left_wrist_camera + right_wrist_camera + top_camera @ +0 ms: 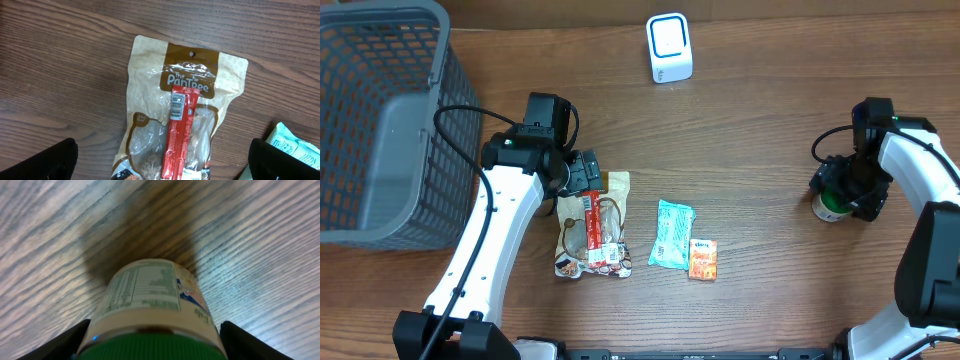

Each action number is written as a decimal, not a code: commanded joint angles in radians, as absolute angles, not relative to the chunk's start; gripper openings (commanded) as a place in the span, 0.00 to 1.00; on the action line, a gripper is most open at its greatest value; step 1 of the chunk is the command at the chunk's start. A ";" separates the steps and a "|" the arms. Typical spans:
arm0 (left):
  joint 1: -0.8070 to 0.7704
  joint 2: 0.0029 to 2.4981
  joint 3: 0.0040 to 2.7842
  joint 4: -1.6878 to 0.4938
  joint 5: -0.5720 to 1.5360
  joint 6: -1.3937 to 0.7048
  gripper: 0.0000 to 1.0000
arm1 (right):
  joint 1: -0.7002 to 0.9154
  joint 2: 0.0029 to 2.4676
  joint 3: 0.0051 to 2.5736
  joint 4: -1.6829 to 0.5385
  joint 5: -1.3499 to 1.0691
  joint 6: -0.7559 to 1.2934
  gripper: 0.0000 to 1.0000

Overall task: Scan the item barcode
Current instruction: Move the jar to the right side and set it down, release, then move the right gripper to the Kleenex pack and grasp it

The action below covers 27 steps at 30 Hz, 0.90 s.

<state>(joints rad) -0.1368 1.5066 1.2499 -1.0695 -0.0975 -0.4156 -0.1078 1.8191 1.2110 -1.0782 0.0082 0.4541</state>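
Since the slim red snack stick (178,131) lies on the tan plastic pouch (145,65) left of centre, long axis near-to-far, directly under the wide-open, empty left claw (162,161), that arm is nearer; the right claw (155,345) straddles a green-lidded jar (147,292), grip unclear.

Overhead and close left wrist seemingly share pouch (616,186).

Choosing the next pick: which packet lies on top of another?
The long red stick; it rests on the brown bag. The teal packet and orange packet lie on the table itself.
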 commanded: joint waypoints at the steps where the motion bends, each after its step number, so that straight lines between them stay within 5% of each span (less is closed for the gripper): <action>1: -0.138 1.509 1.263 -1.069 -0.093 -0.426 1.00 | -0.107 1.736 1.275 -1.095 0.022 0.437 0.83; 12: -0.138 1.509 1.263 -1.069 -0.093 -0.426 1.00 | -0.095 1.592 1.345 -1.211 -0.388 0.175 0.83; 23: -0.138 1.509 1.263 -1.069 -0.093 -0.426 1.00 | 0.187 1.594 1.328 -1.257 -0.413 0.157 0.50; 27: -0.138 1.509 1.263 -1.069 -0.093 -0.426 1.00 | 0.324 1.596 1.323 -1.255 -0.372 0.242 0.47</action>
<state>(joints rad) -0.1368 1.5066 1.2499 -1.0695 -0.0975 -0.4156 0.2527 1.6001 1.3293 -1.2568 -0.3920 0.1864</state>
